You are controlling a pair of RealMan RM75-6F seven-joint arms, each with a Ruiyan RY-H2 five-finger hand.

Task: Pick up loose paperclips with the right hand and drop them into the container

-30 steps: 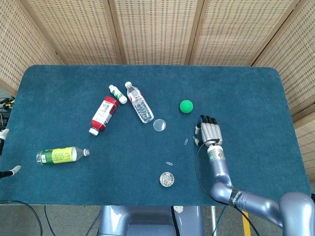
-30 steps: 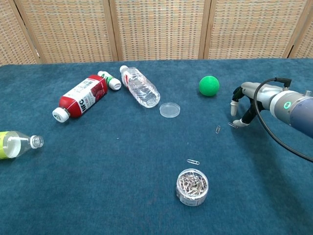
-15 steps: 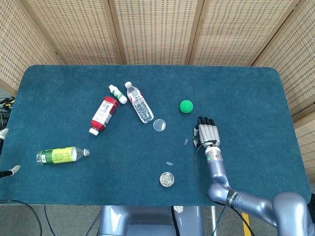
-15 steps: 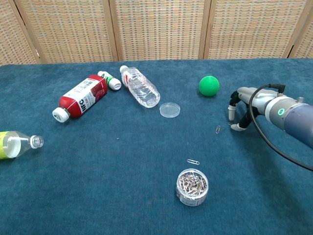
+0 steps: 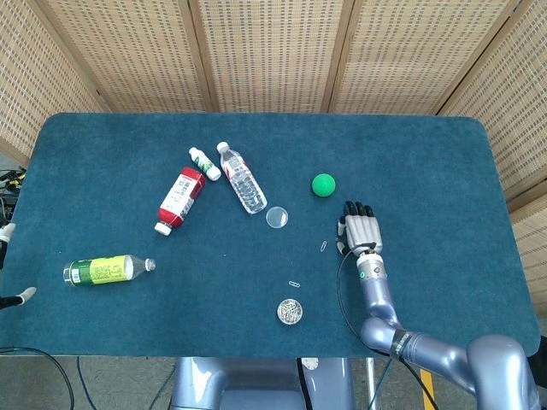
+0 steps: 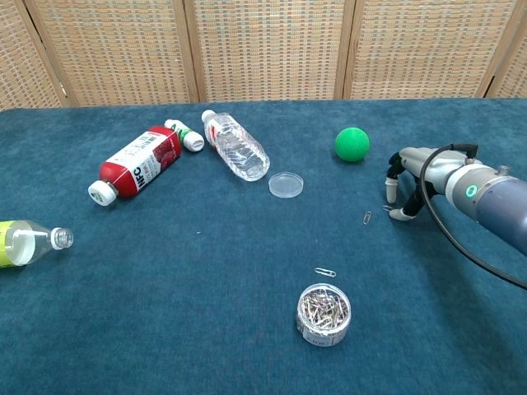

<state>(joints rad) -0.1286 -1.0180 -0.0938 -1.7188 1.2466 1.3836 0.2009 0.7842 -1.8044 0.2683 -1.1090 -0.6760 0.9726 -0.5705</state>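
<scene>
The left hand [image 5: 15,296] is cut off at the left edge of the head view — only pale fingertips are seen, so its state cannot be told. Whether the right hand [image 6: 403,183] grips anything is hard to make out: its fingers are curled down onto the blue table [image 6: 165,271], a paperclip between their tips. One paperclip [image 6: 367,217] lies just left of it, another [image 6: 324,272] just beyond the paperclip-filled container [image 6: 324,313] — near the front edge.
</scene>
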